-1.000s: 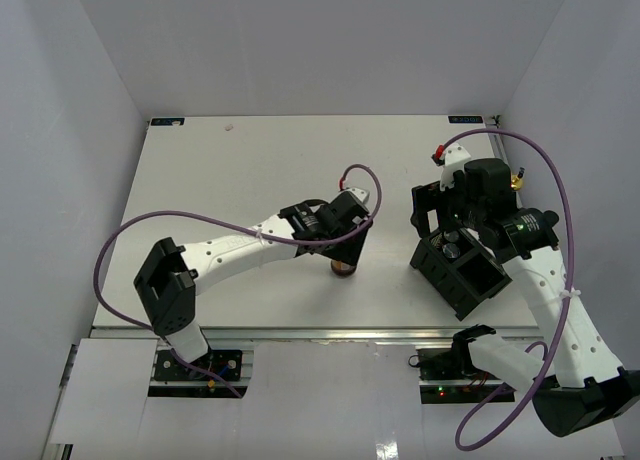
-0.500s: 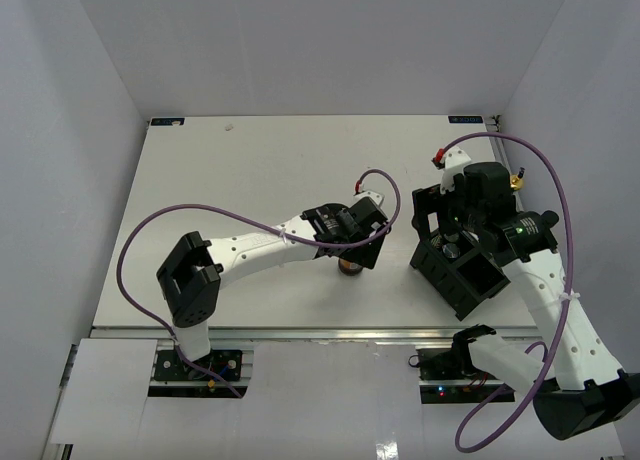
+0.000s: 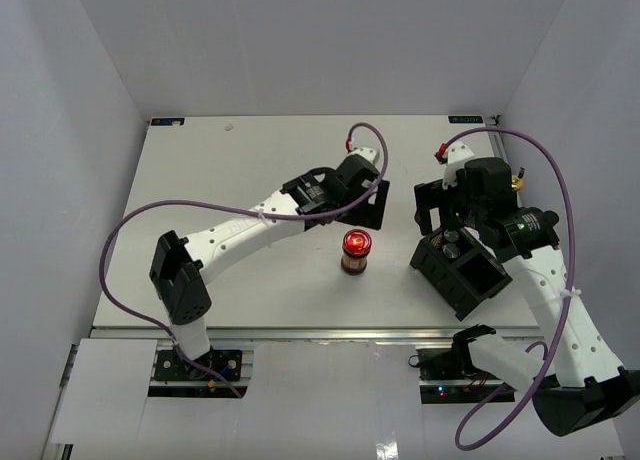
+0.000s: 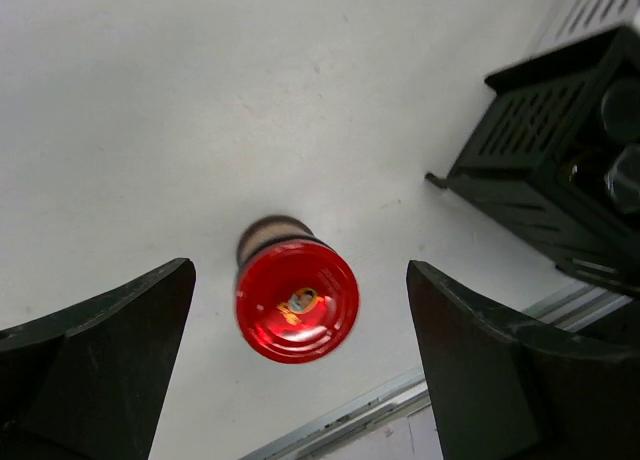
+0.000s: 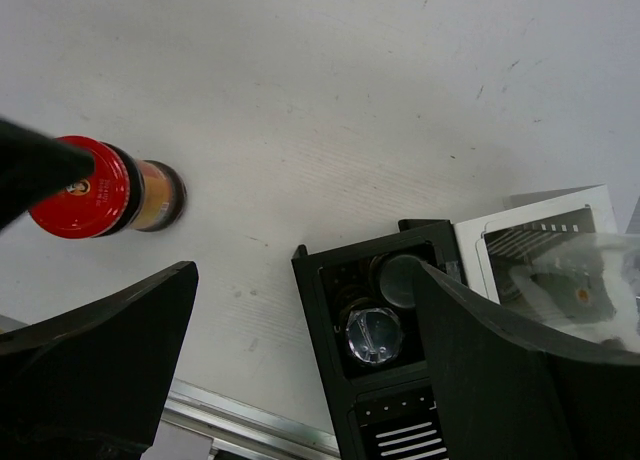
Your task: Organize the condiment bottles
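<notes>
Jar with red cap (image 3: pixel 355 250) upright, at 9 o'clock from black box (image 3: pixel 482 277). Left gripper (image 3: pixel 365 205) at its 12 o'clock, spread wide, empty. Right gripper (image 3: pixel 432 208) wide apart, empty.

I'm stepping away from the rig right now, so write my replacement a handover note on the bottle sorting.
Left hand: open and empty, above the red-capped jar.
Right hand: open and empty, above the black box.
Things: the red-capped jar stands upright on the table, apart from the box. The gold-topped bottle is beyond the right arm, mostly hidden.
Done: a dark-lidded jar and a clear-topped one sit in the box.
Left: the red-capped jar and the gold-topped bottle. The tall dark bottle is not clearly in view, so find it first.
</notes>
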`<state>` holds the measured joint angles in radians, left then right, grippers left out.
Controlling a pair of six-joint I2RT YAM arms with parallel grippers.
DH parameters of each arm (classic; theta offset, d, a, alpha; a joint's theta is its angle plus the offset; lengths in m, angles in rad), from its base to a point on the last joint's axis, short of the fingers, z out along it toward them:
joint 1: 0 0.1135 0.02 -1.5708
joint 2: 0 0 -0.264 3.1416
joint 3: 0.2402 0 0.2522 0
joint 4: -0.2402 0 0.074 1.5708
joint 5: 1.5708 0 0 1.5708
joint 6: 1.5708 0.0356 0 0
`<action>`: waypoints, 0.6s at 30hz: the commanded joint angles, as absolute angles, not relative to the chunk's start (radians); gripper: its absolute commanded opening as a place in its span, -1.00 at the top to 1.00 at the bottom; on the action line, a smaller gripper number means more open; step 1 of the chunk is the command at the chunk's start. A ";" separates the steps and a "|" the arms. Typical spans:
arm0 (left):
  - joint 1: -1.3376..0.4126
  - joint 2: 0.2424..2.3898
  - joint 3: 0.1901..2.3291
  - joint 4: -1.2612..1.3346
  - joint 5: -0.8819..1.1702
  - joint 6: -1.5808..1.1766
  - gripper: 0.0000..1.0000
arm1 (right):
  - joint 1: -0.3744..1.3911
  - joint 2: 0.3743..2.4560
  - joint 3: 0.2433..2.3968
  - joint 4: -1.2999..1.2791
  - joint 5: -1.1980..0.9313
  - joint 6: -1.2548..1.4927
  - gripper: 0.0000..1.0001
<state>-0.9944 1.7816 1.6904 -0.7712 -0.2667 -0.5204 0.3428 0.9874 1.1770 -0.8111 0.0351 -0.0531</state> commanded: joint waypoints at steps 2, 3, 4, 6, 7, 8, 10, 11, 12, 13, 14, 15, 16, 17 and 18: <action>-0.771 1.663 1.695 -0.834 -0.210 -0.523 -0.96 | 0.349 1.037 1.257 -0.768 -0.099 -0.035 -0.87; -0.723 1.636 1.666 -0.832 -0.200 -0.523 -0.96 | 0.351 1.053 1.256 -0.751 -0.165 -0.031 -0.86; -0.667 1.614 1.639 -0.829 -0.198 -0.522 -0.96 | 0.370 1.069 1.252 -0.736 -0.195 -0.025 -0.85; -0.599 1.542 1.551 -0.797 -0.176 -0.517 -0.96 | 0.423 1.093 1.234 -0.696 -0.198 -0.008 -0.85; -0.569 1.491 1.487 -0.786 -0.163 -0.516 -0.96 | 0.453 1.113 1.229 -0.684 -0.177 -0.008 -0.86; -0.539 1.458 1.445 -0.772 -0.147 -0.513 -0.96 | 0.486 1.130 1.229 -0.681 -0.148 -0.004 -0.86; -0.449 1.381 1.352 -0.739 -0.113 -0.508 -0.96 | 0.596 1.176 1.240 -0.676 -0.080 0.025 -0.88; -0.417 1.344 1.307 -0.731 -0.108 -0.503 -0.96 | 0.641 1.201 1.249 -0.671 -0.064 0.033 -0.88; -0.395 1.308 1.264 -0.723 -0.103 -0.497 -0.96 | 0.672 1.226 1.259 -0.665 -0.049 0.042 -0.89; -0.381 1.275 1.226 -0.712 -0.096 -0.488 -0.96 | 0.691 1.247 1.269 -0.661 -0.031 0.053 -0.89; -0.365 1.251 1.197 -0.702 -0.090 -0.482 -0.96 | 0.715 1.274 1.277 -0.659 -0.011 0.059 -0.89; -0.348 1.237 1.180 -0.697 -0.086 -0.479 -0.96 | 0.738 1.308 1.285 -0.662 0.012 0.060 -0.90; -0.340 1.218 1.160 -0.696 -0.078 -0.473 -0.96 | 0.750 1.340 1.295 -0.670 0.041 0.061 -0.91; -0.332 1.202 1.143 -0.697 -0.072 -0.468 -0.96 | 0.761 1.367 1.304 -0.679 0.065 0.062 -0.91; -0.323 1.192 1.132 -0.698 -0.070 -0.464 -0.96 | 0.773 1.384 1.309 -0.686 0.083 0.064 -0.92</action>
<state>-0.3510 1.2572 1.1854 -0.7338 -0.1284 -0.4957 0.7287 1.3067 1.2386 -0.7010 -0.0351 0.0340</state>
